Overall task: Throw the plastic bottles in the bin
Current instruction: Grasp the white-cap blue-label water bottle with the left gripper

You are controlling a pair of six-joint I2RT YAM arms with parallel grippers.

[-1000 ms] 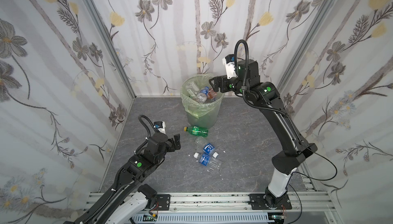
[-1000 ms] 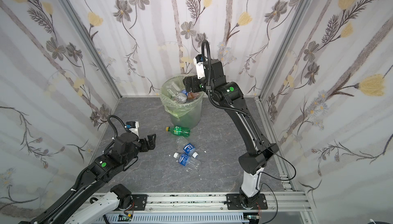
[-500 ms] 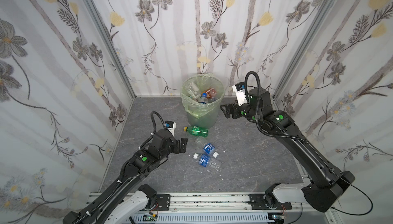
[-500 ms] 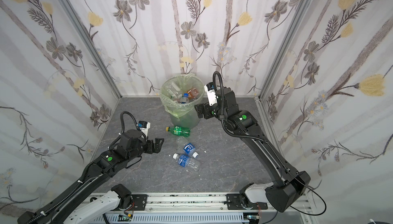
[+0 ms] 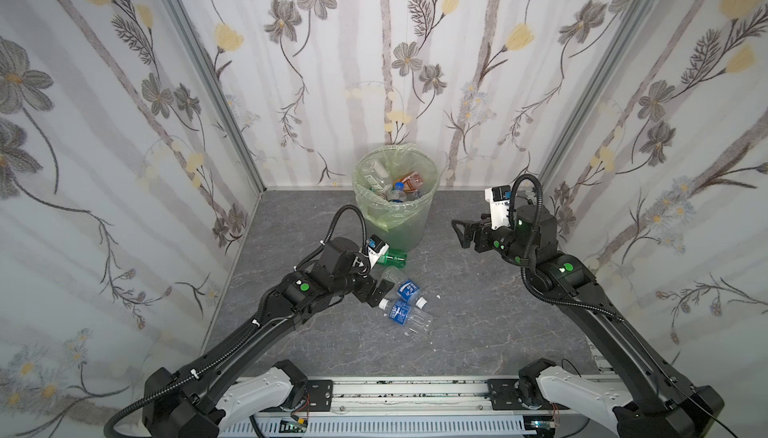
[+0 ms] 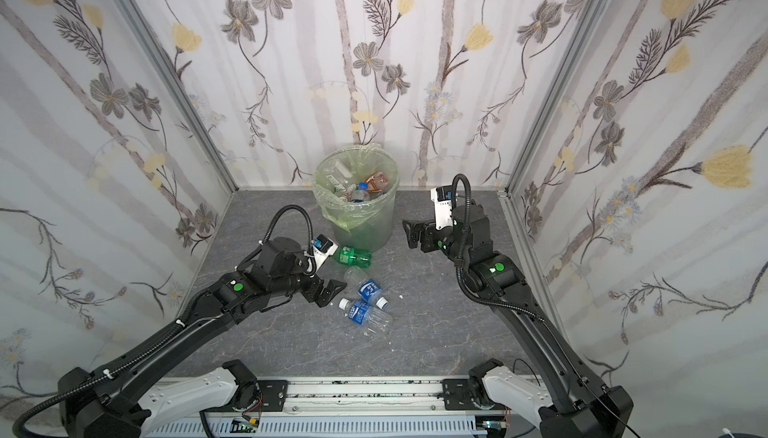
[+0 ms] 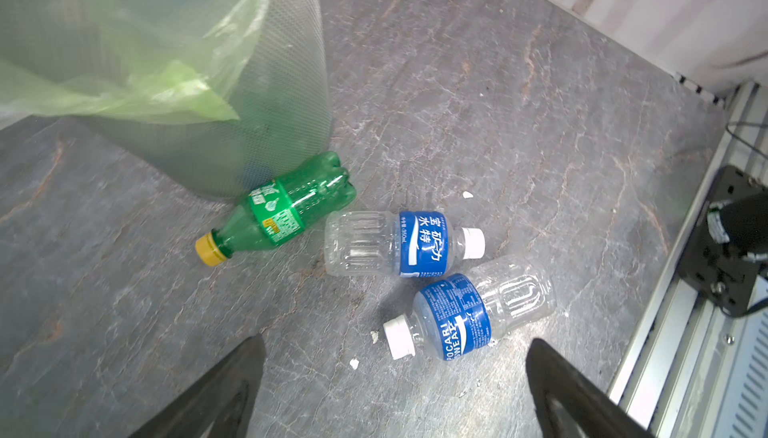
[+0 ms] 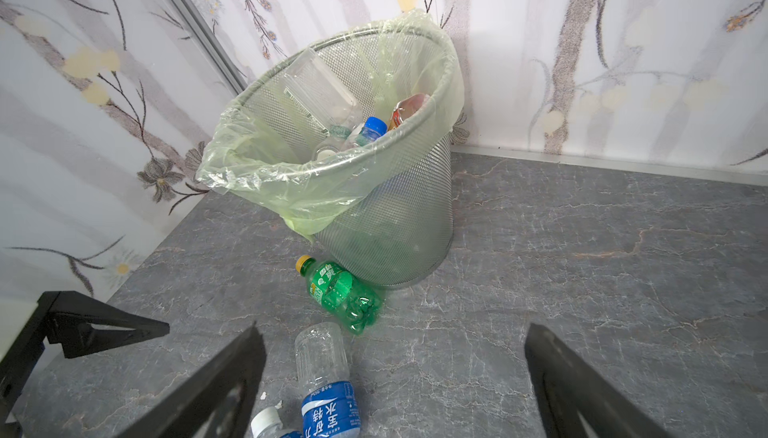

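Floral wallpaper boxes in a grey marbled worktop (image 5: 478,323). In both top views the bin (image 5: 409,223) stands at the back with bottles (image 5: 399,190) piled inside. A green bottle (image 5: 392,258) lies at its foot, two blue-labelled bottles (image 5: 409,290) just in front. Left tool (image 5: 381,293) hovers wide open beside those two, holding nothing. Right tool (image 5: 459,233) hangs open and empty to the right of the bin.

Left wrist view: fingers (image 7: 232,386) spread wide, the blue-labelled bottles lying just ahead.

Right wrist view: fingers (image 8: 224,382) apart, the bin ahead, the green bottle at its foot.
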